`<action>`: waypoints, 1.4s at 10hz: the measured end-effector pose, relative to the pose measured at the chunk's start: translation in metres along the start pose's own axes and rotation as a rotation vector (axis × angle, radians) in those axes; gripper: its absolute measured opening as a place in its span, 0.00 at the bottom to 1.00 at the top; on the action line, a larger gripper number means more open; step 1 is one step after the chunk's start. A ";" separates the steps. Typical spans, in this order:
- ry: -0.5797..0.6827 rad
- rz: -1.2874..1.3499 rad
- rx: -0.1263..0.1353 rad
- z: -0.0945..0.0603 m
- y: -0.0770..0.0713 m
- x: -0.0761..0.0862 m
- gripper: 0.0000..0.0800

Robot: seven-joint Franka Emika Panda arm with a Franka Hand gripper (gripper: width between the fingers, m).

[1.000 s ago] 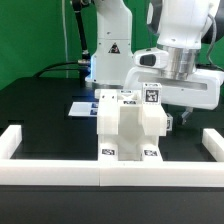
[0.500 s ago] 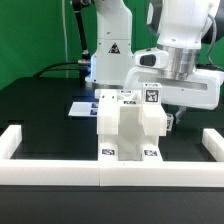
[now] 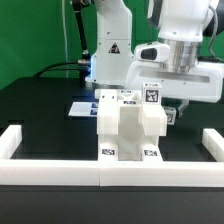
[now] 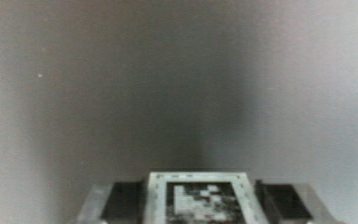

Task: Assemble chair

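Chair, blocky white, tagged, stands on black bench against front white rail. Fingers mostly hidden behind chair's upper corner on exterior view's right, drawn narrow; grip on a block likely. Wrist view blurred: tagged block between both fingers.

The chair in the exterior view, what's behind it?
Behind the chair stand the robot arm and part of the marker board on the table. The chair hides the gripper's fingertips and the board's remainder.

White border rails edge the black table.
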State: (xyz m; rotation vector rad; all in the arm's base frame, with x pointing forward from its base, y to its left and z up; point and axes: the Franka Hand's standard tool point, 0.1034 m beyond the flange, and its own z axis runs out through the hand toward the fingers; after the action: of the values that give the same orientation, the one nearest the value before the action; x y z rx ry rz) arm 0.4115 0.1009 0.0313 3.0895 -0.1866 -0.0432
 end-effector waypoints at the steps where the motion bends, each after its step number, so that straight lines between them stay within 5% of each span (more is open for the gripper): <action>1: -0.007 0.007 0.021 -0.013 -0.001 -0.003 0.36; 7: -0.029 0.054 0.116 -0.071 0.014 0.001 0.36; 10: -0.021 0.009 0.144 -0.100 0.049 0.038 0.36; 11: -0.023 -0.010 0.151 -0.107 0.059 0.049 0.36; 14: -0.021 0.000 0.149 -0.105 0.059 0.049 0.36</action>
State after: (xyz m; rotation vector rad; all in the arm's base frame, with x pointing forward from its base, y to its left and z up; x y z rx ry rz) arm 0.4564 0.0412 0.1379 3.2383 -0.1993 -0.0651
